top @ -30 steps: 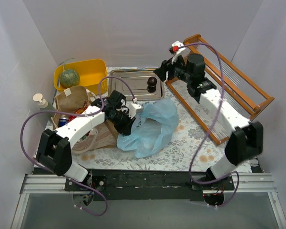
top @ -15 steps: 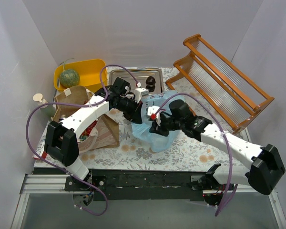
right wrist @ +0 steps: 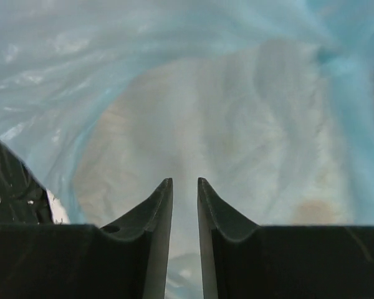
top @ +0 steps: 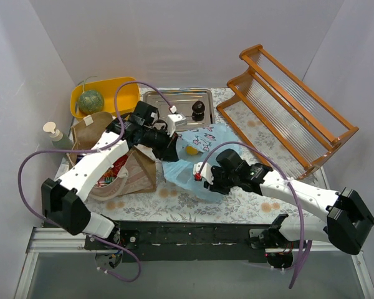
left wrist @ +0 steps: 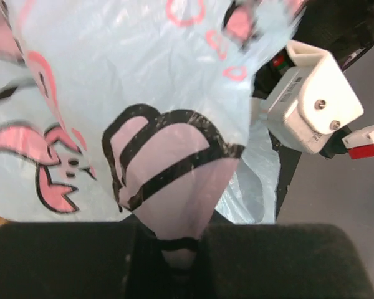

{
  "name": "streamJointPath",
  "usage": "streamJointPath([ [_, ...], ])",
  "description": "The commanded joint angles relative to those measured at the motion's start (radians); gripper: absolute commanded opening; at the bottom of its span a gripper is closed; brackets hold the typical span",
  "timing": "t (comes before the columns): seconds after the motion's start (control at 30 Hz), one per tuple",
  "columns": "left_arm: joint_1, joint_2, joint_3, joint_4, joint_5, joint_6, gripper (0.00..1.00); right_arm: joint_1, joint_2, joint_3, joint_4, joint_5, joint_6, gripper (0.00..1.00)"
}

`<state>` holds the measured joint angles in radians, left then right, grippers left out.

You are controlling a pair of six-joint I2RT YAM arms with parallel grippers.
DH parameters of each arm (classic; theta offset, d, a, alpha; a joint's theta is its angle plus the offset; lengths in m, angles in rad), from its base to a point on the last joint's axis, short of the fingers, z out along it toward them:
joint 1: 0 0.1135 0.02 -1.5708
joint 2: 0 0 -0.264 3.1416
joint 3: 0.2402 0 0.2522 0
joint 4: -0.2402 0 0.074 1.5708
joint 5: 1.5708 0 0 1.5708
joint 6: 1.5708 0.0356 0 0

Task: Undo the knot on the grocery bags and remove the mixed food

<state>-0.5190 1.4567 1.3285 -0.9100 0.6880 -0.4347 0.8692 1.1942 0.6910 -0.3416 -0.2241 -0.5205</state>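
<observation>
The light blue plastic bag (top: 202, 142) lies mid-table, with a small yellow thing (top: 191, 149) showing in it. My left gripper (top: 170, 148) is shut on a pinch of its printed film (left wrist: 174, 187) at the bag's left edge; the gripper (left wrist: 177, 249) shows low in the left wrist view. My right gripper (top: 201, 176) is at the bag's near edge. In the right wrist view it (right wrist: 185, 184) has its jaws a narrow gap apart, with blue film (right wrist: 174, 93) ahead and nothing held. The brown paper bag (top: 134, 171) stands left, with a red packet (top: 112, 167) inside. The melon (top: 90, 101) sits in the yellow tub (top: 121, 87).
A steel tray (top: 168, 99) at the back holds a dark round item (top: 198, 111). A wooden rack (top: 293, 106) fills the back right. A pump soap bottle (top: 53, 134) stands at the far left. White walls enclose the table.
My right arm swung from the rack down to the bag's near edge. My left gripper lifted the bag's film, and the bag opened.
</observation>
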Motion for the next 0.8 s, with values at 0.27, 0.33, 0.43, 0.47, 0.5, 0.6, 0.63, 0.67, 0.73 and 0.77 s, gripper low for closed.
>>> streamJointPath([
  [0.27,0.02,-0.036,-0.109,0.003,-0.005,0.053,0.0,-0.153,0.281,0.318,0.208,0.135,-0.047,0.4],
  [0.33,0.02,-0.032,-0.124,0.013,-0.01,0.048,0.0,-0.162,0.315,0.361,0.226,0.132,-0.038,0.43],
  [0.43,0.02,-0.013,-0.126,0.008,0.007,0.053,0.0,-0.17,0.372,0.421,0.245,0.118,0.011,0.5],
  [0.47,0.02,-0.007,-0.123,0.007,0.022,0.054,0.0,-0.17,0.395,0.433,0.253,0.117,0.028,0.58],
  [0.5,0.02,0.001,-0.123,0.003,0.03,0.053,0.0,-0.17,0.407,0.462,0.26,0.109,0.049,0.62],
  [0.6,0.022,0.014,-0.126,0.013,0.033,0.042,0.0,-0.173,0.473,0.527,0.271,0.129,0.112,0.77],
  [0.63,0.022,0.016,-0.127,0.016,0.03,0.037,0.0,-0.174,0.493,0.544,0.28,0.137,0.128,0.79],
  [0.67,0.022,0.017,-0.127,0.016,0.027,0.036,0.0,-0.177,0.53,0.557,0.286,0.146,0.163,0.83],
  [0.73,0.024,0.022,-0.126,0.013,0.024,0.036,0.0,-0.196,0.571,0.602,0.288,0.151,0.194,0.86],
  [0.77,0.025,0.025,-0.121,0.011,0.025,0.034,0.0,-0.2,0.611,0.613,0.286,0.143,0.209,0.87],
])
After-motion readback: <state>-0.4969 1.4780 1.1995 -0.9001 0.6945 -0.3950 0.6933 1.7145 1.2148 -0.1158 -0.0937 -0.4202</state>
